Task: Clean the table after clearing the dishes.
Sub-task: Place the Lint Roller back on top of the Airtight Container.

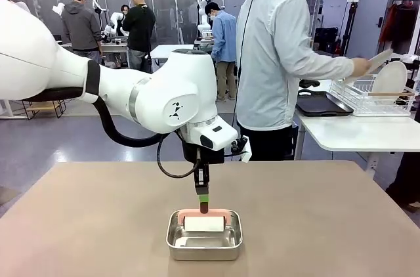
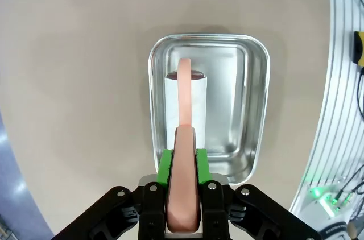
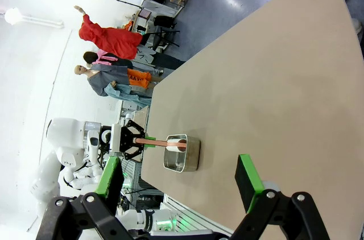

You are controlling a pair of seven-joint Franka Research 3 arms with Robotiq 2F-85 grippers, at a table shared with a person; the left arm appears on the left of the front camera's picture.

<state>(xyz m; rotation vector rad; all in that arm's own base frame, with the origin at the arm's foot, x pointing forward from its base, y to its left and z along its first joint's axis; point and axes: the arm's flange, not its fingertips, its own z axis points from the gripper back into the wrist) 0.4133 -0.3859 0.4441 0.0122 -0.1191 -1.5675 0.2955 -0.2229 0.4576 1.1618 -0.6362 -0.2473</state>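
**Op:** Starting at the surface (image 1: 341, 224): the beige top carries no plates or trays. One steel pan (image 1: 204, 236) sits near my edge, centre. In it, a white roller (image 1: 204, 224) with a pink handle (image 2: 185, 154).

**Obs:** And the dishes?

**Op:** A white plate (image 1: 390, 79) stands in a wire rack (image 1: 367, 96) on the white side table, well apart from my surface. The person (image 1: 279, 60) stands there, turned to the rack, holding something flat. I judge clearing to be done or nearly so.

**Obs:** Left arm?

**Op:** Left gripper (image 1: 203, 199) is over the pan, fingers (image 2: 165, 166) closed narrow on the pink handle, the green pads pressed to either side. The roller's head sits inside the pan, not on the bare top.

**Obs:** Right?

**Op:** Right gripper (image 3: 182, 186) hangs apart, above the surface, fingers spread wide, holding nothing.

**Obs:** So what's left?

**Op:** Setting the roller down in the pan and letting go, by my reckoning. The tool is gripped but has most likely wiped the surface already.
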